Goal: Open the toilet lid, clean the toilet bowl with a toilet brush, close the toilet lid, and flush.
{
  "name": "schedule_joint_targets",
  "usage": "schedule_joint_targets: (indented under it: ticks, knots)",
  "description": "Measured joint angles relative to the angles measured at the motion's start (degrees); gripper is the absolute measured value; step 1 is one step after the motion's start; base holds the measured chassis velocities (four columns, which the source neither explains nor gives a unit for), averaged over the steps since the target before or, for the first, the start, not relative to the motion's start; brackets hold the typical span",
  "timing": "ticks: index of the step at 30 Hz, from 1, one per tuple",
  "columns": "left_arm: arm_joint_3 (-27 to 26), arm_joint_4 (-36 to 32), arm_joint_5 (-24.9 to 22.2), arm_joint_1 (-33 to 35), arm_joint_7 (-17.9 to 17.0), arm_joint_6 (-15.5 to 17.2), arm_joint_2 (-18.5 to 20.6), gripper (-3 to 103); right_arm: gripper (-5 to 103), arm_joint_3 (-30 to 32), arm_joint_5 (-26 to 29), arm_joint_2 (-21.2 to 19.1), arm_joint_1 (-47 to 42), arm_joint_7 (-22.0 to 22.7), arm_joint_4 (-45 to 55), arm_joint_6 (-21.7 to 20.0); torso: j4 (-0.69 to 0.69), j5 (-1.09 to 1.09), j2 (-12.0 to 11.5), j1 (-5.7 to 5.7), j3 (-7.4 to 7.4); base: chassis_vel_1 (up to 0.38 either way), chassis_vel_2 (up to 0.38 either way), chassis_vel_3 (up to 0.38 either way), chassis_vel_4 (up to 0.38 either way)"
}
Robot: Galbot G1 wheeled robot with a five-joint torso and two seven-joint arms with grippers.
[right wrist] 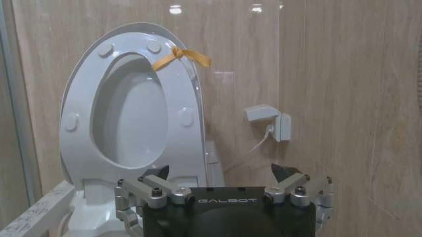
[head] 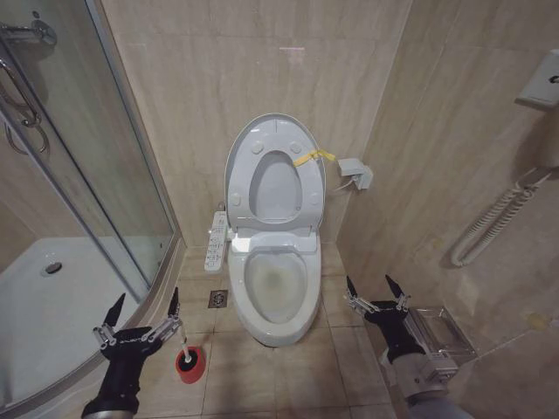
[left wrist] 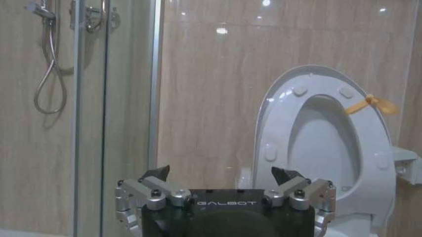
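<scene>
Your left gripper (head: 144, 312) hangs spread and empty just beside the brush (head: 186, 355) in its red cup (head: 189, 367) — turn it down and move right to reach the handle. The lid (head: 274, 175) stands raised over the bowl (head: 275, 284); the right gripper (head: 376, 291) waits, released.

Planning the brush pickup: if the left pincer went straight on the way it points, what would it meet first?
Judging by the left wrist view, the open left pincer faces the beige tiled wall between the glass shower door and the raised white oval plastic toilet lid. Nothing nearer shows; depth is unclear.
</scene>
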Motion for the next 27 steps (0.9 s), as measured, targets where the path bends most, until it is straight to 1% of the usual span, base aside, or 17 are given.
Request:
schedule_joint_targets:
  ticks: [11,27]
  knots:
    - [2.75,1.22,0.15,-0.78,-0.12,-0.62,0.6,100,100,0.0,0.0,0.0,0.0,0.0,0.0,0.0,0.0,0.0,0.0,0.0,0.0,0.0,0.0,0.0,0.0]
    - [2.46,1.22,0.9,-0.69,-0.15,-0.6,1.01,100,100,0.0,0.0,0.0,0.0,0.0,0.0,0.0,0.0,0.0,0.0,0.0,0.0,0.0,0.0,0.0,0.0]
